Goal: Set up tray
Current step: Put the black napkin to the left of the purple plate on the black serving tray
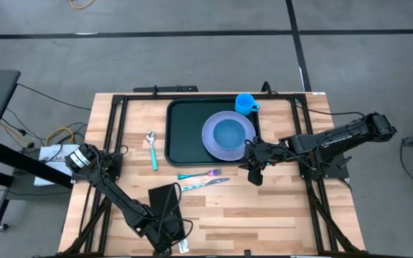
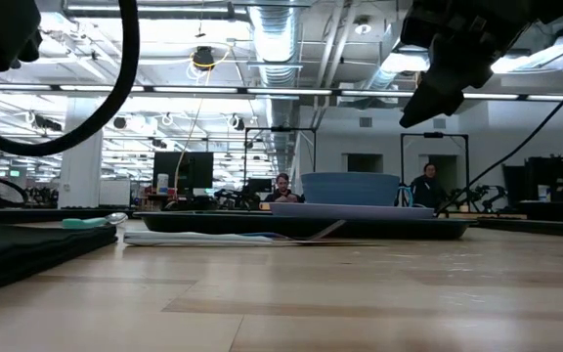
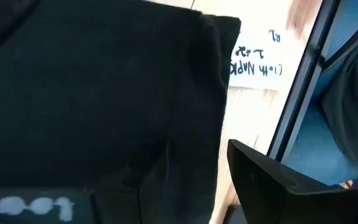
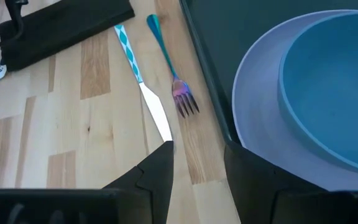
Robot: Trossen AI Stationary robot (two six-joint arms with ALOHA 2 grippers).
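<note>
The dark green tray (image 1: pixel 185 132) lies at the table's far middle. On it stands a lavender plate (image 1: pixel 210 136) with a blue bowl (image 1: pixel 229 133), and a blue cup (image 1: pixel 245 104) stands at its far right corner. A teal-handled spoon (image 1: pixel 152 149) lies left of the tray; a fork (image 4: pixel 179 93) and a knife (image 4: pixel 143 87) lie at its near side. My right gripper (image 4: pixel 197 180) is open and empty above the tray's near right rim, beside the plate (image 4: pixel 260 124). My left gripper (image 3: pixel 166 199) is open over a black cloth napkin (image 3: pixel 104 93) near the table's front edge.
A paper label (image 3: pixel 257 62) lies on the wood by the napkin. A narrow black strip (image 1: pixel 174 89) lies at the table's far edge. Black frame rails (image 1: pixel 117 136) run along both table sides. Bare wood shows at the near right (image 1: pixel 264 215).
</note>
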